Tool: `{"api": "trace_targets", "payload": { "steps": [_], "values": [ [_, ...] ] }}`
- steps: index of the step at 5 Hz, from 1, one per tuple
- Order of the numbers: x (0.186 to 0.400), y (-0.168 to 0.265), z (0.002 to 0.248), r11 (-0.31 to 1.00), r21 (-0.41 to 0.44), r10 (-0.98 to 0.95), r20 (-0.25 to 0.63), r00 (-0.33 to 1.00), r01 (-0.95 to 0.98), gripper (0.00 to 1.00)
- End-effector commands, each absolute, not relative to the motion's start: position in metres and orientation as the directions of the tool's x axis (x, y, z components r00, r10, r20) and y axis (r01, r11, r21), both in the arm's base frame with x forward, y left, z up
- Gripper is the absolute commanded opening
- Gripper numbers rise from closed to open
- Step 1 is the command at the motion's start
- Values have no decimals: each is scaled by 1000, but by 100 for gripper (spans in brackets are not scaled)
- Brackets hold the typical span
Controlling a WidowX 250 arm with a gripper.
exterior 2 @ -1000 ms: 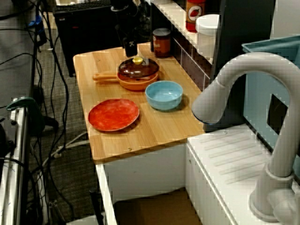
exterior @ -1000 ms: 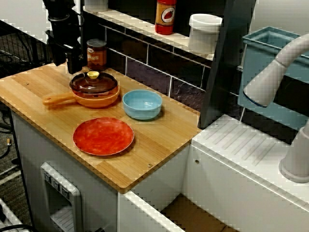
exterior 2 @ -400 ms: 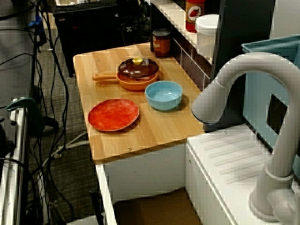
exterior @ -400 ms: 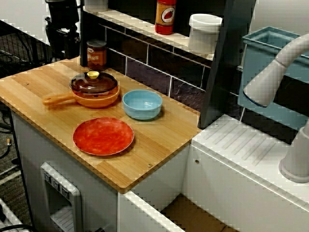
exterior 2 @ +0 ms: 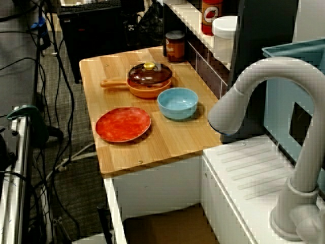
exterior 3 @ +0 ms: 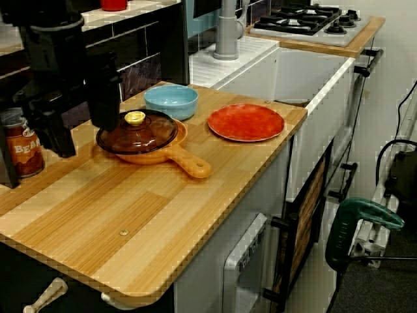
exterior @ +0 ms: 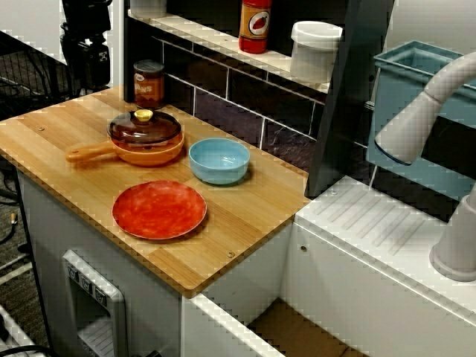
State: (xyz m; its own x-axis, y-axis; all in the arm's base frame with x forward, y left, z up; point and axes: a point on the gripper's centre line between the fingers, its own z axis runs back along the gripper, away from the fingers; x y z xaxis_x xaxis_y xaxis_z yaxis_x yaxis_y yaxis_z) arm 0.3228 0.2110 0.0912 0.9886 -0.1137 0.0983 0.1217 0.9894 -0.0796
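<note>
Place: it was a small play kitchen that stood in a lab or workshop room.
Kitchen signs: a wooden counter (exterior: 245, 216), a dark tiled backsplash (exterior: 245, 93), a grey faucet (exterior: 420, 111) over a white drainboard (exterior: 372, 223), and a gas hob (exterior 3: 313, 16).
Cookware: an orange pan (exterior: 160, 155), a blue bowl (exterior: 219, 160) and a red plate (exterior: 159, 209).
Lab signs: loose black cables (exterior 2: 56, 117) lay on the floor beside the counter.
</note>
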Motion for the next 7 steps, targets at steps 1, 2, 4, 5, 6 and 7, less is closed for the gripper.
{"api": "trace_targets", "payload": {
  "steps": [1,2,4,5,6,7],
  "values": [
    [315,184,114,977,22,-214,133,968,213,100],
    [315,177,122,970,2,-241,134,961,243,100],
    [318,165,123,974,22,-227,159,961,227,100],
    [322,152,122,977,85,-206,177,962,193,100],
    [327,140,119,977,133,-189,208,960,164,100],
    [332,129,122,979,117,-190,210,959,168,100]
  ]
}}
